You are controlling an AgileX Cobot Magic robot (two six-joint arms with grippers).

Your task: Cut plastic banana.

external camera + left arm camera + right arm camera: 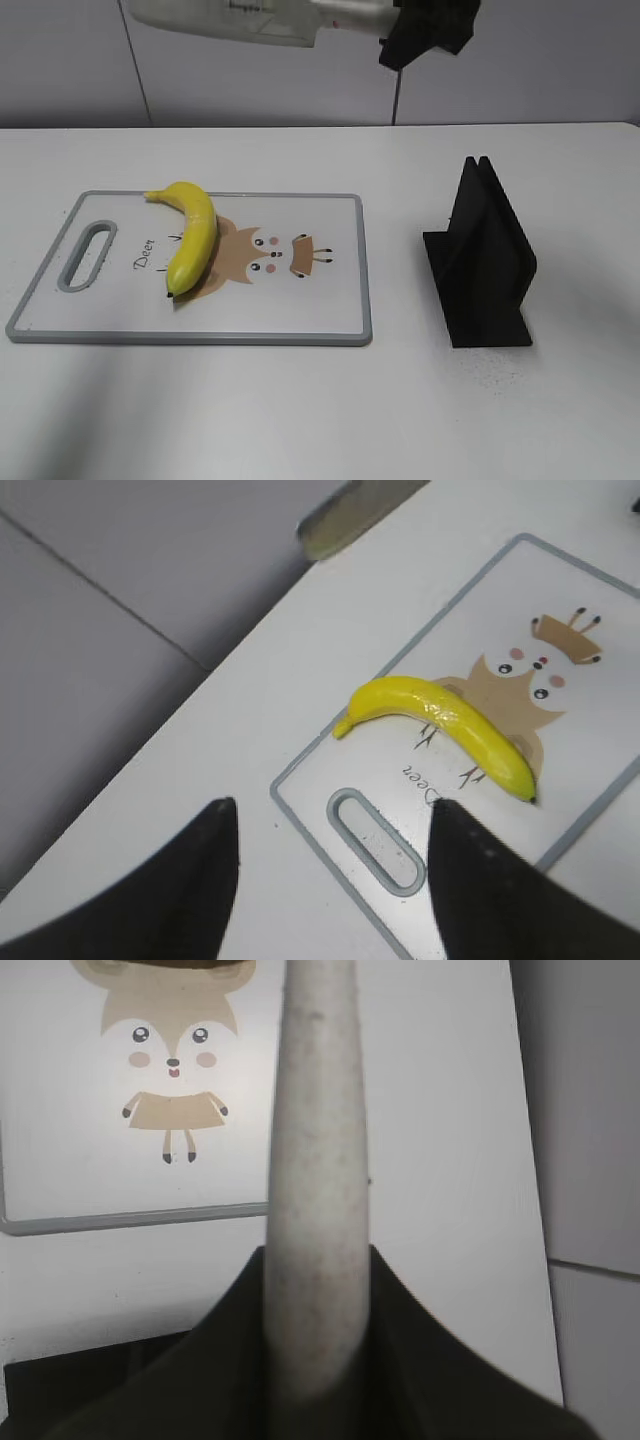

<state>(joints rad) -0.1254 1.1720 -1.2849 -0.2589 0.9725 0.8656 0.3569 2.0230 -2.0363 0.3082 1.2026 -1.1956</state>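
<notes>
The plastic banana [192, 235] lies on the left half of a white cutting board [300, 315] with a deer drawing. It also shows in the left wrist view [450, 730]. My right gripper [425, 30] is at the top of the exterior view, high above the board, shut on the handle of a white knife [230, 20] whose blade points left. In the right wrist view the knife [315, 1180] runs up from the jaws [315, 1290]. My left gripper [330, 855] is open and empty above the board's handle slot [375, 840]; it is out of the exterior view.
A black knife stand [485, 260] sits on the white table to the right of the board. A grey wall runs behind the table.
</notes>
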